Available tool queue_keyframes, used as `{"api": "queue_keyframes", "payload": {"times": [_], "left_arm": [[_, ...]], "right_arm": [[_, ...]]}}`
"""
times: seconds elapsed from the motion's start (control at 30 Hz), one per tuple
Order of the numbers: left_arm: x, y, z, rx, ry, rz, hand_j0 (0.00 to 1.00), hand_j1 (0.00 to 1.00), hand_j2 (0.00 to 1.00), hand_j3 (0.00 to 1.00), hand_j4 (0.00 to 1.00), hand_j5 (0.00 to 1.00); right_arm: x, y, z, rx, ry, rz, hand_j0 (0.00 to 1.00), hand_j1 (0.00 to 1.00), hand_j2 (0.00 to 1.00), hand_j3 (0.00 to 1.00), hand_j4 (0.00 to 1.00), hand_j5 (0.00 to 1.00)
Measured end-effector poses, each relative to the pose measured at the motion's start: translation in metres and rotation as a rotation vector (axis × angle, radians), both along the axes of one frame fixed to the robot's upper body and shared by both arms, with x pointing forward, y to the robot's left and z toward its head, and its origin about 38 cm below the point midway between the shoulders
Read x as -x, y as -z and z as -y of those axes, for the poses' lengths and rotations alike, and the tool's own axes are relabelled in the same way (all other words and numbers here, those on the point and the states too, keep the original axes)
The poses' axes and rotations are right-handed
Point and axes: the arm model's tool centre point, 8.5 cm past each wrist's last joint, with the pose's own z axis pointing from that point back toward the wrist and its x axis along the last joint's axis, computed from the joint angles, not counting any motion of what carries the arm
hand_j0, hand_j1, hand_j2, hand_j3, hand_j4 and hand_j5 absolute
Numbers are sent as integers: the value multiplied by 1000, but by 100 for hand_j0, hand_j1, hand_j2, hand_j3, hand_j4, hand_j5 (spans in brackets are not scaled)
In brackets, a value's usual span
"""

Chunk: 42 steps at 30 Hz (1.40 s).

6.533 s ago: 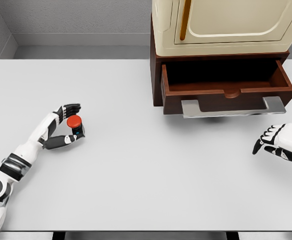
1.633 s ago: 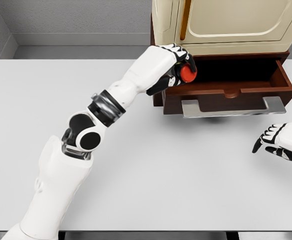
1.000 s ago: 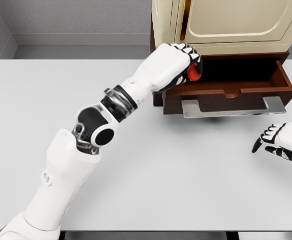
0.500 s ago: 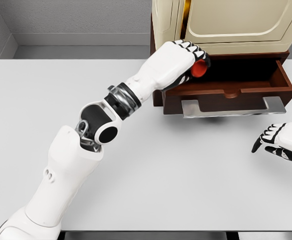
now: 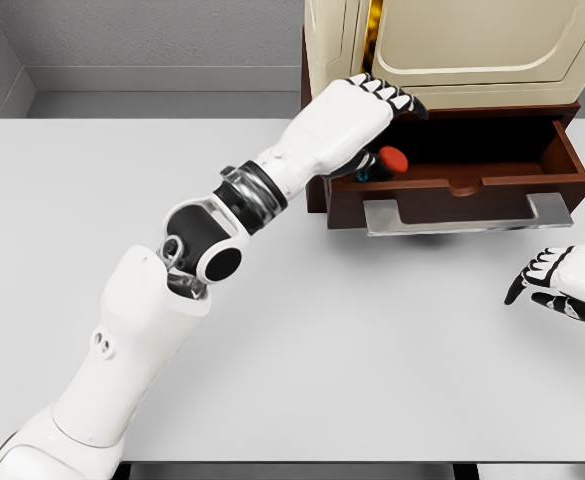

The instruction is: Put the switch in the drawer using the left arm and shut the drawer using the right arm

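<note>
Red cap showing, the switch [image 5: 387,162] lies just below my left hand [image 5: 367,110], inside the left end of the open drawer [image 5: 462,185]. The fingers of this hand are spread and I judge they hold nothing. The switch seems tilted, cap toward the right. My right hand [image 5: 562,285] rests on the bench [image 5: 372,340], loosely curled, below the drawer handle [image 5: 467,215], so it is the nearer one for pushing.

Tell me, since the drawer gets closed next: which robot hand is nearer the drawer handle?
Right. The left robot hand is over the open drawer's left end, behind the metal drawer handle. The right robot hand rests on the table, below the handle's right end.
</note>
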Motion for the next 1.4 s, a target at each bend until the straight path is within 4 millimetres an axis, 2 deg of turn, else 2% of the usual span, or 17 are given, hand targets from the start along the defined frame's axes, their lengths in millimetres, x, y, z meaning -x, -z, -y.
{"api": "queue_keyframes", "payload": {"times": [0.23, 0.27, 0.3, 0.37, 0.6, 0.7, 0.8, 0.83, 0.9, 1.0, 1.1, 1.2, 1.3, 1.4], "left_arm": [[3, -2, 1, 3, 5, 7, 67, 67, 67, 67, 67, 67], [3, -5, 2, 0, 6, 19, 75, 75, 75, 75, 75, 75], [3, -18, 4, -6, 10, 58, 79, 79, 79, 79, 79, 79], [4, -25, 7, -19, 14, 88, 85, 85, 85, 85, 85, 85], [8, -24, 9, -31, 16, 101, 90, 90, 90, 90, 90, 90], [19, -25, 9, -6, 35, 104, 94, 94, 94, 94, 94, 94], [31, -38, 8, 65, 123, 112, 95, 95, 95, 95, 95, 95], [34, -44, 7, 104, 172, 112, 100, 100, 100, 100, 100, 100], [40, -57, 1, 192, 284, 105, 100, 100, 100, 100, 100, 100], [45, -60, -28, 285, 438, 70, 100, 100, 100, 100, 100, 100], [47, -45, -84, 340, 536, -19, 100, 100, 100, 100, 100, 100], [47, -34, -141, 376, 539, -132, 100, 100, 100, 100, 100, 100], [53, -12, -198, 397, 477, -287, 100, 100, 100, 100, 100, 100], [70, 25, -241, 416, 388, -455, 100, 100, 100, 100, 100, 100]], "right_arm": [[0, 0, 0, 1, 1, 1, 51, 51, 51, 51, 51, 51], [-1, -1, 0, 1, 1, 5, 52, 52, 52, 52, 52, 52], [-1, -2, 0, 1, 1, 6, 52, 52, 52, 52, 52, 52], [-1, -1, 1, 3, 2, 5, 52, 52, 52, 52, 52, 52], [-2, -1, 2, 3, 7, 4, 52, 52, 52, 52, 52, 52], [-3, -4, 1, 0, 5, 14, 52, 52, 52, 52, 52, 52], [-6, -9, 0, -4, 3, 31, 52, 52, 52, 52, 52, 52], [-9, -13, 0, -6, 1, 43, 52, 52, 52, 52, 52, 52], [-10, -15, -1, -2, -2, 49, 52, 52, 52, 52, 52, 52], [-10, -15, -1, -9, 1, 50, 52, 52, 52, 52, 52, 52], [-10, -15, -1, -10, 1, 51, 52, 52, 52, 52, 52, 52], [-11, -15, -1, -12, 3, 52, 52, 52, 52, 52, 52, 52], [-12, -15, -2, -7, 0, 63, 52, 52, 52, 52, 52, 52], [-14, -16, -2, 10, -7, 73, 52, 52, 52, 52, 52, 52]]}}
